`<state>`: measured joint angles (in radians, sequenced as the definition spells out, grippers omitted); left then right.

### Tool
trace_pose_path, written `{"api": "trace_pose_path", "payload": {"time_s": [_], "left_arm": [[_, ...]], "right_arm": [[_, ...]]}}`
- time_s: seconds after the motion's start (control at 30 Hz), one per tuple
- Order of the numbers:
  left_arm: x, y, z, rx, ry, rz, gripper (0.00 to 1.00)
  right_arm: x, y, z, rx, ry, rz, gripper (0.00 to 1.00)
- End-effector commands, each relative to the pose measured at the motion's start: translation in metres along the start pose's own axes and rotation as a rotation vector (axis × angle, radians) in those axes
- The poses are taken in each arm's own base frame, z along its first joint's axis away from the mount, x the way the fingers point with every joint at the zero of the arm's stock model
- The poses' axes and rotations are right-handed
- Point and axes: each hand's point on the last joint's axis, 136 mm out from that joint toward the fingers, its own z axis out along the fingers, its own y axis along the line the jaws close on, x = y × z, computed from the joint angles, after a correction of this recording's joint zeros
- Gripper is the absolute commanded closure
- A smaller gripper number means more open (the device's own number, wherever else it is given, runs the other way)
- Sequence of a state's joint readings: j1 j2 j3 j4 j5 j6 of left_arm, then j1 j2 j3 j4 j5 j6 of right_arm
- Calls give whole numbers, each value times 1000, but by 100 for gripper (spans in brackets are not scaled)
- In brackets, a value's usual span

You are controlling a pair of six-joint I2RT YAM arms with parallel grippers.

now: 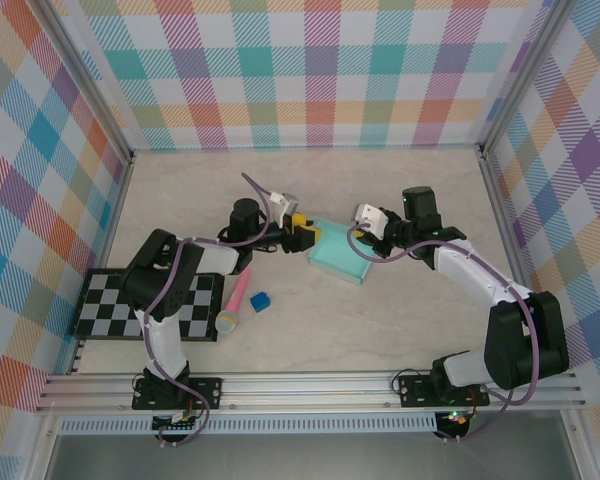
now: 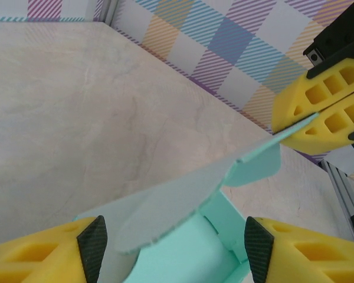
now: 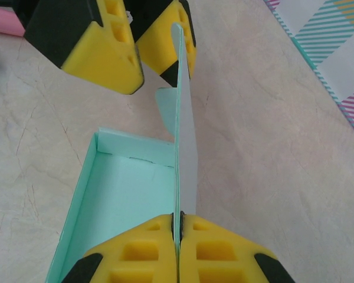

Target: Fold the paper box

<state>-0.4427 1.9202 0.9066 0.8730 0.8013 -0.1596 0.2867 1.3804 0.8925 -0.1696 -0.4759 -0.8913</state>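
The paper box (image 1: 338,258) is set mid-tabletop (image 1: 380,330); nearer and leftward a cube (image 1: 260,300) is placed, a microphone (image 1: 235,300) just left of it, and a board (image 1: 110,305) further left, by the tabletop's left edge

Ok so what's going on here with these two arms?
Two robot arms are folding a mint paper box on the table. The right gripper is shut on the edge of the big flap, holding it lifted over the open tray of the box. The left gripper is open at the flap's other end, its fingers spread and not gripping. The box isn't closed yet.
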Motion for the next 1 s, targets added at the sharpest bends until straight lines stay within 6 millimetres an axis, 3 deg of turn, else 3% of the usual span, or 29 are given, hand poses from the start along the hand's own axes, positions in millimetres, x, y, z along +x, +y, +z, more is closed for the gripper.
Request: {"api": "trace_pose_path", "payload": {"time_s": [0.0,0.17,0.4,0.6,0.97], "left_arm": [[9,-7,12,71,26,16,38],[20,-27,22,108,24,-1,43],[21,-36,24,122,15,-28,45],[39,-35,35,141,50,-52,46],[71,-37,14,80,128,-27,36]], "right_arm": [[8,12,0,-64,25,58,100],[9,9,1,-54,32,69,100],[9,8,2,-54,34,70,100],[14,17,2,-78,35,34,100],[25,23,3,-95,73,3,100]]}}
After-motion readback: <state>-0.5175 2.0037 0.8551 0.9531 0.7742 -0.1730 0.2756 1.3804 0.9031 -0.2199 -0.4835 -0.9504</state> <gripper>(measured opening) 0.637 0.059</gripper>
